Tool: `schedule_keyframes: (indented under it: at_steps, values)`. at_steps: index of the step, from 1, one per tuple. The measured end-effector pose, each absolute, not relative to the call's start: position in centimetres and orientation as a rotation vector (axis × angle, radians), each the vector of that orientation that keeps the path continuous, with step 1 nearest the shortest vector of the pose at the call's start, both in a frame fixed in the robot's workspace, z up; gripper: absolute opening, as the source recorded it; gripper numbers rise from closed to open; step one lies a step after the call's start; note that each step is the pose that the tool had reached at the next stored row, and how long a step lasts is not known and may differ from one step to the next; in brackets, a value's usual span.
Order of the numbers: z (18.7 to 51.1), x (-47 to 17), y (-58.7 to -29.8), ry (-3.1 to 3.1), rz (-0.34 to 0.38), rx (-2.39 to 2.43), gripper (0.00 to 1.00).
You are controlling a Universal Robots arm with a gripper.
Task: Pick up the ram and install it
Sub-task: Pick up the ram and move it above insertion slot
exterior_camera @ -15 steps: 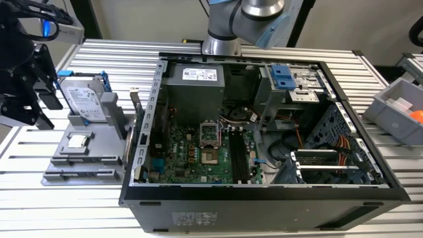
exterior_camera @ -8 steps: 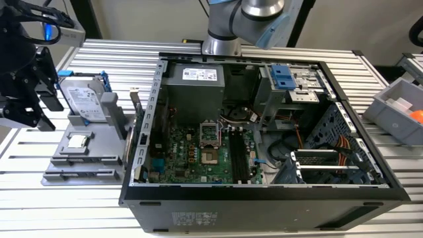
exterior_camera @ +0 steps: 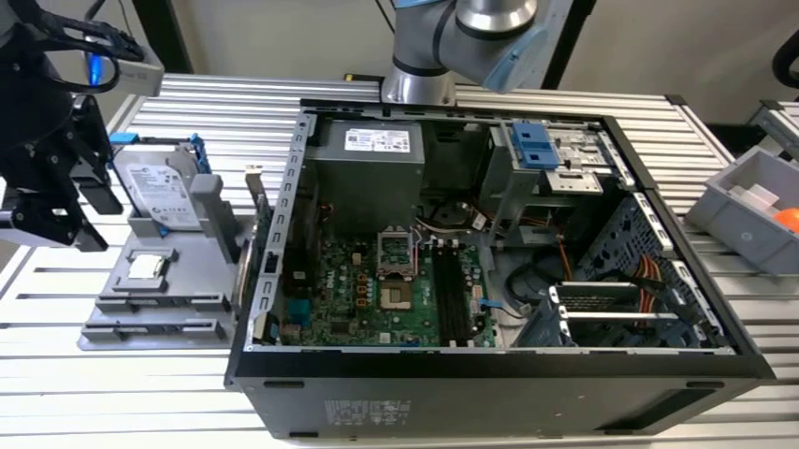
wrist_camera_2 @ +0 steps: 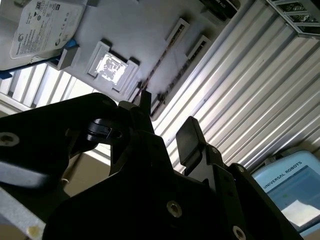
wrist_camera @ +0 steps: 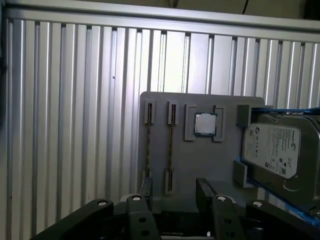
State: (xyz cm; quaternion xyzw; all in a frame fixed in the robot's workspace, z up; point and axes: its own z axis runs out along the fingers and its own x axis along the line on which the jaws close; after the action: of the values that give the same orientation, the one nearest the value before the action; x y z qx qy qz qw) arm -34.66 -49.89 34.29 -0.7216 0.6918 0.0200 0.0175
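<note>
Over grey tray, gripper wide & empty (ram: thin edge-on strip)

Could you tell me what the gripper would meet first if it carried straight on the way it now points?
Probably the ram standing on edge in the gray holder: in the first wrist view it lines up between the fingers of the open gripper. Depth is unclear.

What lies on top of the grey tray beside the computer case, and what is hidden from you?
On the grey tray: the ram on edge, a second stick beside it, a square silver chip and a hard drive. The open gripper covers one end of it.
</note>
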Motion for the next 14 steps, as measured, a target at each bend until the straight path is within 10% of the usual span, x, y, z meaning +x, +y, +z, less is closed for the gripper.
schedule_keyframes:
  at_steps: [14]
  values:
    - [33.38, -34.66, -49.89, 2.149, 0.062, -2.242, 1.0]
